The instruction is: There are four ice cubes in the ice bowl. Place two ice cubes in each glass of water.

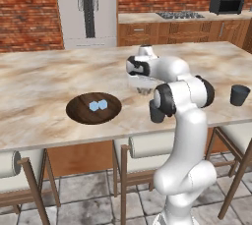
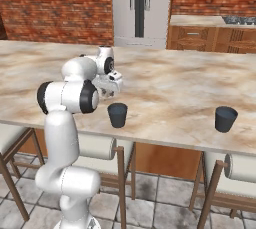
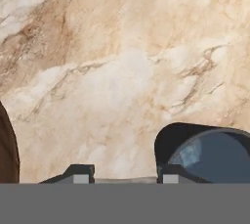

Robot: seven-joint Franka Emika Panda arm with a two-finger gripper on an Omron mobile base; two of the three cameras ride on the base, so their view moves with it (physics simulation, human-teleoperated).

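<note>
1. The surface (image 1: 49, 76) is a long slab of beige, brown-veined marble. Padded stools (image 1: 147, 145) are tucked under its near edge.
2. The wide, shallow, round dish of dark brown wood grain (image 1: 78, 113) sits on the surface, left of the arm in the left base view. A sliver of its rim shows at the left edge of the hand view (image 3: 6, 149).
3. Two tiny pale blue, glassy ice cubes (image 1: 98, 105) lie side by side (touching or nearly so) near the middle of the dish.
4. One small dark grey-blue tumbler (image 2: 117, 115) stands near the front edge of the surface, just beside the arm's elbow. In the left base view the elbow half covers it (image 1: 155, 114).
5. The hand view looks down into this tumbler at lower right (image 3: 210, 152). Water shows inside, with a paler patch on one side; whether that is a cube cannot be told.
6. The second matching tumbler (image 2: 226, 118) stands well apart, further right along the same edge (image 1: 239, 95).
7. The white arm's hand hangs low over the surface between dish and near tumbler, closer to the tumbler.
8. The jaws stand somewhat apart, with dark tips on either side of a thin pale strip. Whether they are grasping anything cannot be told.
9. Background: a pale double-door fridge (image 1: 88, 8), a black microwave (image 1: 226, 4) and brick walls.
</note>
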